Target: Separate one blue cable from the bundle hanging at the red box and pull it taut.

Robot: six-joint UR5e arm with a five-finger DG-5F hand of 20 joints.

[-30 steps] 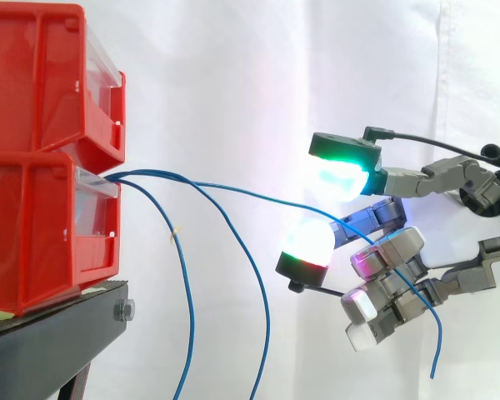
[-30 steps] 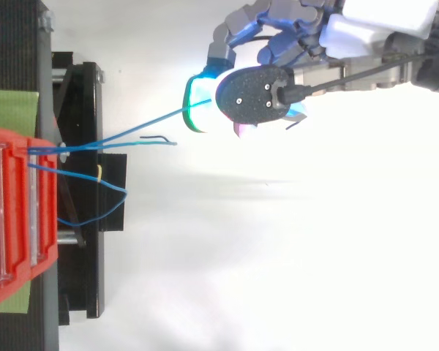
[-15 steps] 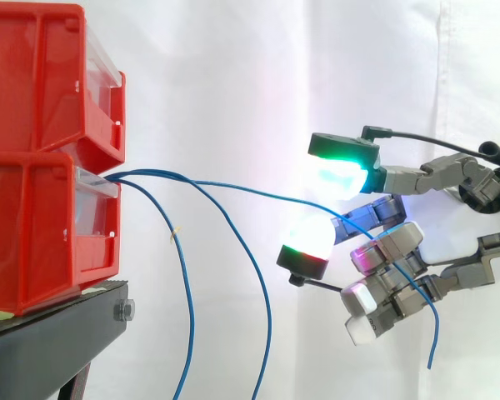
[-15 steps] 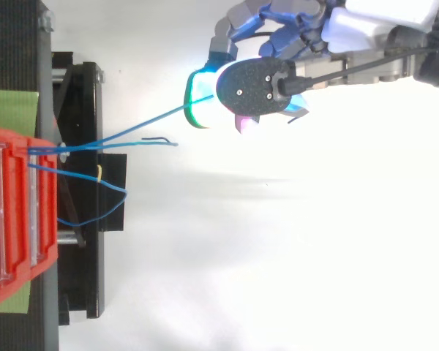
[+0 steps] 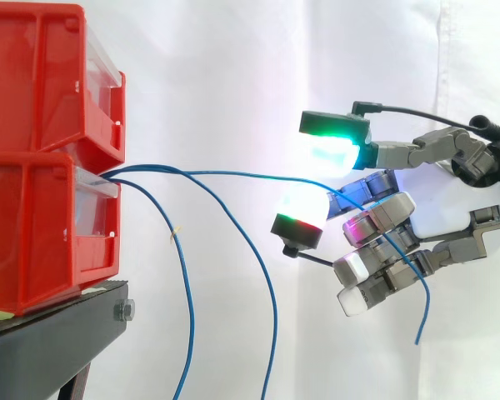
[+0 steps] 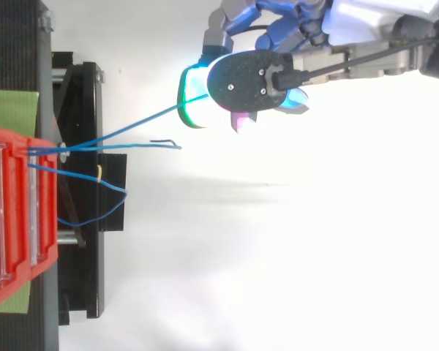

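Two stacked red bins [image 5: 42, 167] stand at the left on a black stand [image 5: 54, 350]. Blue cables come out of the lower bin's front. One blue cable [image 5: 233, 175] runs nearly level to the right into my hand [image 5: 450, 208]. It passes between the green-glowing pads [image 5: 329, 154] and through the curled fingers, and its free end [image 5: 421, 321] dangles below the hand. From above, this cable [image 6: 132, 128] slants up to the hand [image 6: 256, 77]. Two other blue cables [image 5: 183, 283] [image 5: 262, 275] hang down in loose arcs, apart from the hand.
A white curtain [image 5: 233, 67] backs the scene. The black stand [image 6: 80, 183] with a green strip [image 6: 11, 106] lies at the left in the top view. Open space lies below and right of the hanging cables.
The hand has risen slightly and shifted a little toward the bins. The held cable now runs flatter and straighter, and its dangling end has come up with the hand.
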